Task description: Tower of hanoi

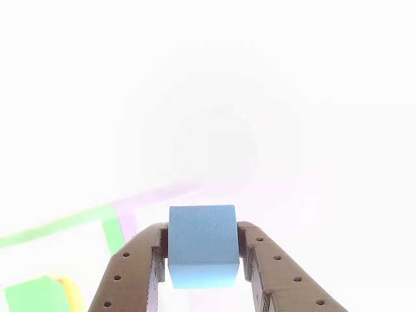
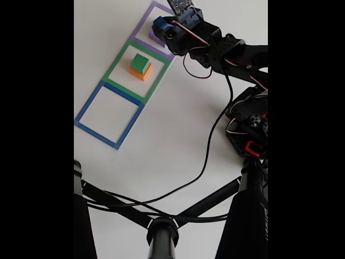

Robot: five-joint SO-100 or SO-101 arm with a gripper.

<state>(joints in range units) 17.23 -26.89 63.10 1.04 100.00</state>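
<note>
Hand (image 1: 201,260) pinches the blue cube (image 1: 202,246) by its sides, up at the table's far edge; green cube (image 2: 140,63) caps orange (image 2: 141,73), blocking it.

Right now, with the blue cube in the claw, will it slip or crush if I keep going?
Probably not. The blue cube looks matte and flat-sided, so the claw pads should sit flush against it. Its edges look undented, so it seems stiff. It cannot roll.
</note>
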